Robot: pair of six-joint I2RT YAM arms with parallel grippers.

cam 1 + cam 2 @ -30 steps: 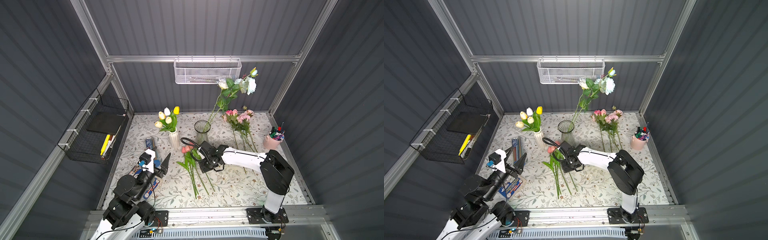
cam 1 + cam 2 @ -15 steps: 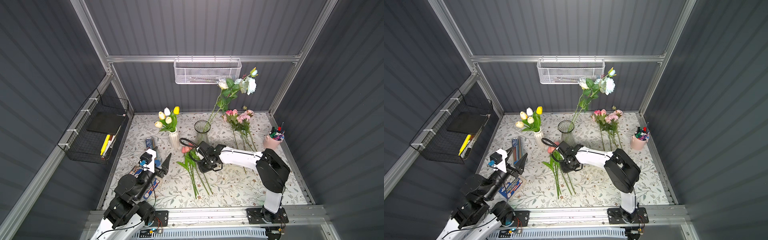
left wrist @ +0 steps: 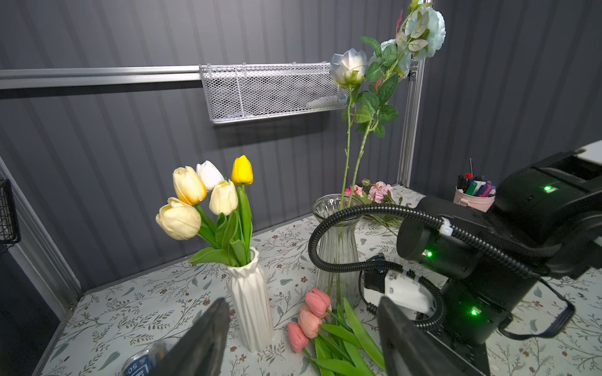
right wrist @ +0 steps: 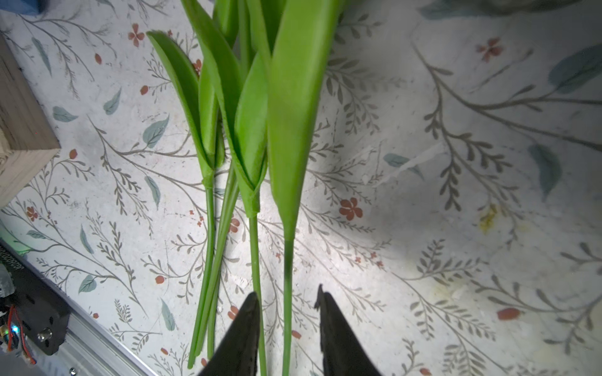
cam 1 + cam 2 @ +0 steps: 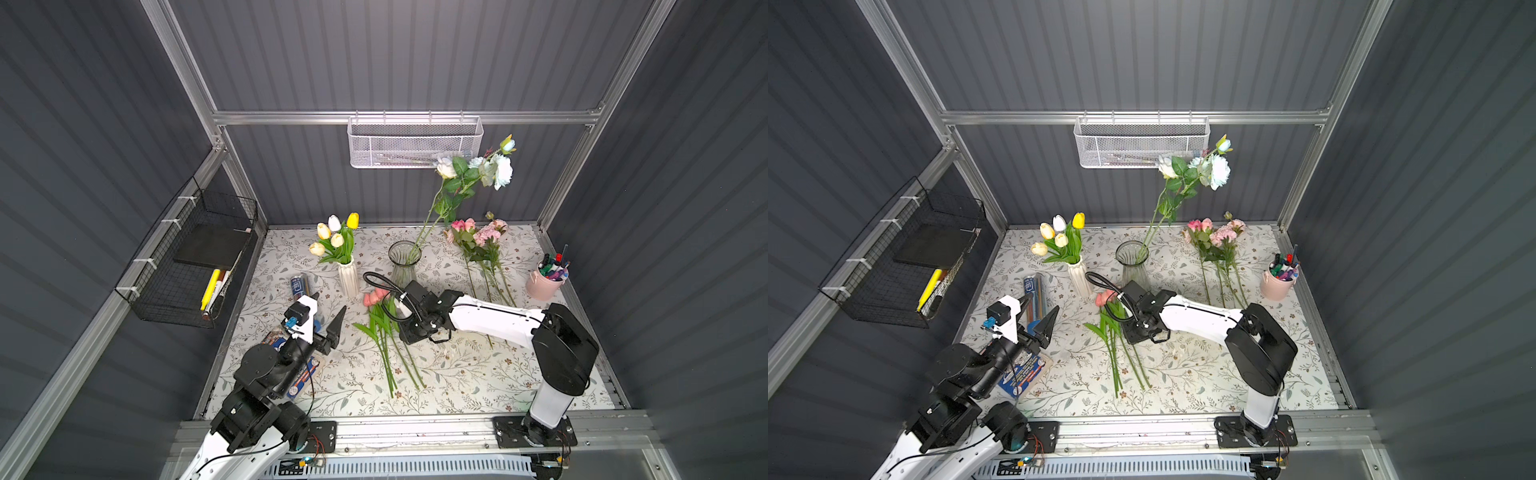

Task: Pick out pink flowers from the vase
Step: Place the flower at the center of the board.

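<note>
The ribbed glass vase (image 5: 404, 259) stands at mid-back and holds only white and pale blue roses (image 5: 496, 170). Coral-pink tulips (image 5: 374, 297) lie on the table in front of it, stems toward the front edge. More pink flowers (image 5: 478, 237) lie at the back right. My right gripper (image 4: 286, 294) points down over the tulip stems (image 4: 254, 247). Its jaws are open, and one stem (image 4: 287, 276) runs loose between them. My left gripper (image 5: 329, 302) hovers open and empty at the front left, aimed at the tulip heads (image 3: 311, 314).
A white ribbed vase (image 5: 348, 280) of yellow and white tulips stands left of the glass vase. A can (image 5: 298, 286) and a printed packet (image 5: 309, 370) lie near my left arm. A pink cup of markers (image 5: 545, 284) sits at the right edge. Wire baskets hang on the walls.
My right gripper has opened and let go of the tulip stem, which now lies on the table with the others. The right arm has risen slightly. My left arm has stayed put.
</note>
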